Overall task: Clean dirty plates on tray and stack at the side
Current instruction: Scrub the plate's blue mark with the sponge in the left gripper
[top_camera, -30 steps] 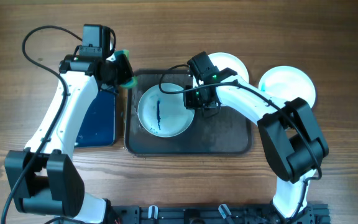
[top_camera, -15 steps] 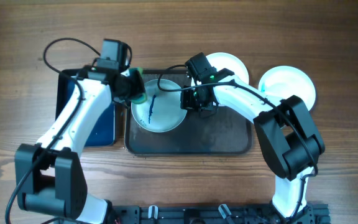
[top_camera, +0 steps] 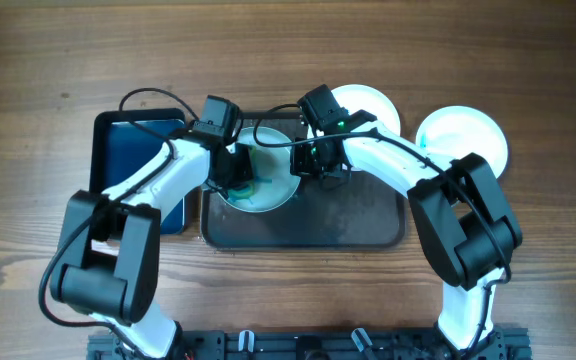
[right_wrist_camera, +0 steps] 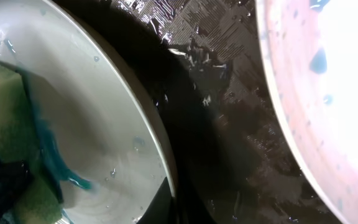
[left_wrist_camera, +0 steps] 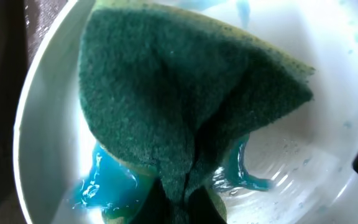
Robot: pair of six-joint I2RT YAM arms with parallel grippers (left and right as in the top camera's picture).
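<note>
A white plate (top_camera: 278,186) lies in the left half of the dark tray (top_camera: 353,222). My left gripper (top_camera: 236,168) is shut on a green sponge (left_wrist_camera: 185,93) and presses it onto this plate (left_wrist_camera: 334,118), where blue liquid (left_wrist_camera: 101,186) is smeared. My right gripper (top_camera: 313,166) is shut on the plate's right rim (right_wrist_camera: 169,186), and the sponge (right_wrist_camera: 2,118) shows at the left of its view. A second plate (top_camera: 368,104) sits at the tray's back right edge and also shows in the right wrist view (right_wrist_camera: 334,93). A third plate (top_camera: 463,135) lies on the wood to the right.
A smaller black tray with a blue bottom (top_camera: 138,140) lies left of the dark tray, partly under my left arm. The dark tray's floor (right_wrist_camera: 229,118) is wet. Bare wood tabletop (top_camera: 528,250) surrounds both trays.
My left arm has swung right from above the blue-bottomed tray and set the sponge on the plate. The blue streak is now smeared. The right gripper stays on the rim.
</note>
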